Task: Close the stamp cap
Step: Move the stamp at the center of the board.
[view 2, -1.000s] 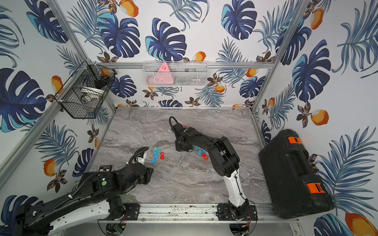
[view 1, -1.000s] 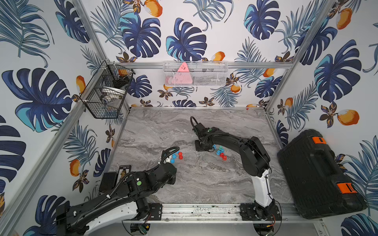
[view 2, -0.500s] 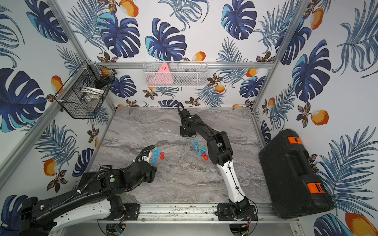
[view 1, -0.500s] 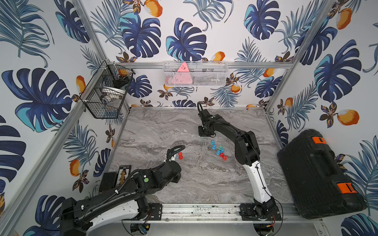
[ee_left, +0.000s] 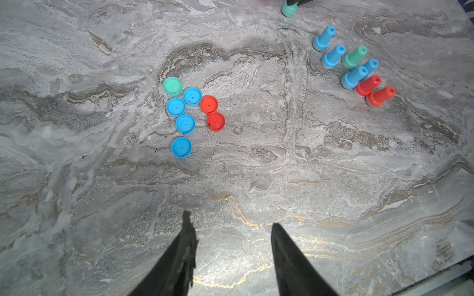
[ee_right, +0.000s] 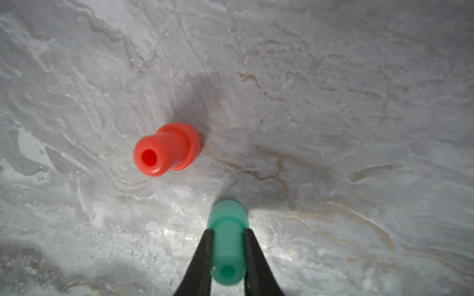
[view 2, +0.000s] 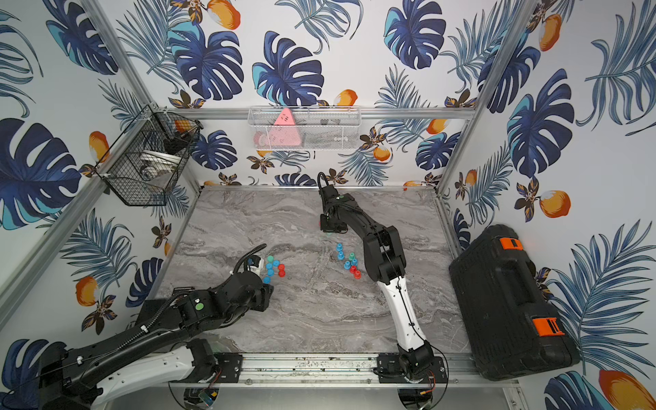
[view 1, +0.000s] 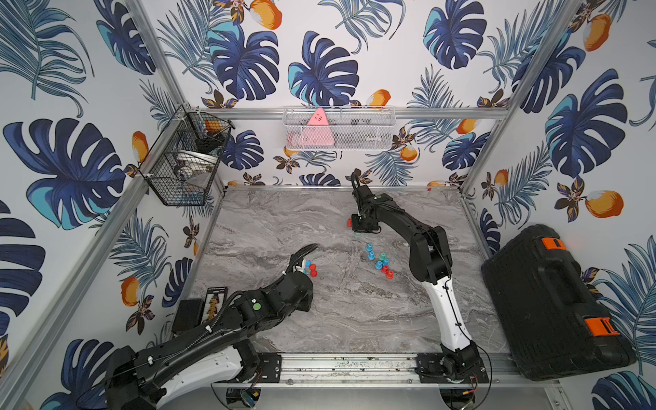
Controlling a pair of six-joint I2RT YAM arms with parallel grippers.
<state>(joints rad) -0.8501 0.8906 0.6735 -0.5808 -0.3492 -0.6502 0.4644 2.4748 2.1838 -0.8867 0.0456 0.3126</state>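
In the right wrist view my right gripper [ee_right: 228, 232] is shut on the stem of a green stamp [ee_right: 227, 251] whose base rests on the marble table [ee_right: 359, 102]. A red stamp [ee_right: 168, 151] stands just beside it. Both top views show this pair far back, with the red stamp [view 1: 349, 222] by the gripper [view 1: 358, 231]. Several more stamps [view 1: 380, 262] stand mid-table. Several loose caps, one green [ee_left: 172, 86], the rest blue [ee_left: 181, 146] and red [ee_left: 216, 122], lie in a cluster. My left gripper [ee_left: 230, 219] hovers open short of them, holding nothing.
A black case [view 1: 553, 301] lies off the table's right edge. A black wire basket [view 1: 184, 159] hangs on the left wall and a white mesh basket [view 1: 339, 129] on the back wall. A dark card [view 1: 214, 301] sits by the left arm [view 1: 277, 298].
My right arm swung from beside the stamp group to the back of the table and is still moving there. The left arm shifted slightly toward the caps.
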